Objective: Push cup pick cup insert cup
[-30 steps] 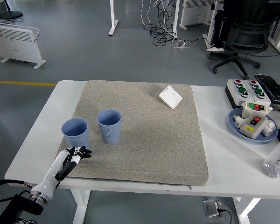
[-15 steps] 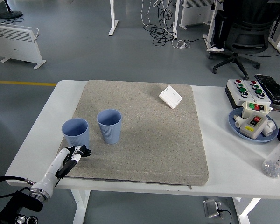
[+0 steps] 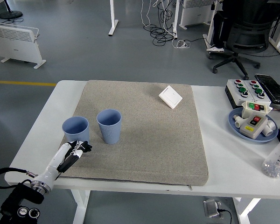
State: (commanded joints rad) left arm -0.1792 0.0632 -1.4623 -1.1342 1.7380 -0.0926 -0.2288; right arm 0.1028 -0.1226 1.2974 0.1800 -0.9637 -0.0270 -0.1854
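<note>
Cups are the matter in hand, two blue ones, and judged by how they stand almost none of the task is done.

Take the grey mat [image 3: 144, 135] on the white table [image 3: 219, 154] as the landmark; it covers the middle-left part of the tabletop. Both cups stand upright on the mat's left part, toward its near side. The right cup [image 3: 109, 126] is well inside the mat. The left cup [image 3: 75, 132] stands at the mat's left edge, just beside its neighbour with a narrow gap between them. Neither is tipped, lifted or set inside the other, so the inserting is plainly still to do, and the picking too.

The left hand [image 3: 73, 151] comes up from off the mat's near left corner and lies low over that corner, its dark fingers [image 3: 84, 148] loosely curled and pointing right, past the near side of the left cup. They hold nothing. Whether the fingers touch the cup's base or lie just clear I cannot tell. My judgement is that this is the push step, at its very start: the hand is placed to nudge the left cup, not to grasp it. The right arm does not show.

Left to do, as I read it: push the cup, take hold of one cup, raise it, and lower it into the other.

Smaller things lie clear of the work. A white square switch plate [image 3: 170, 97] rests near the mat's far right corner. Off the mat's right edge are a button box [image 3: 246, 88] and a blue plate [image 3: 235, 127].
</note>
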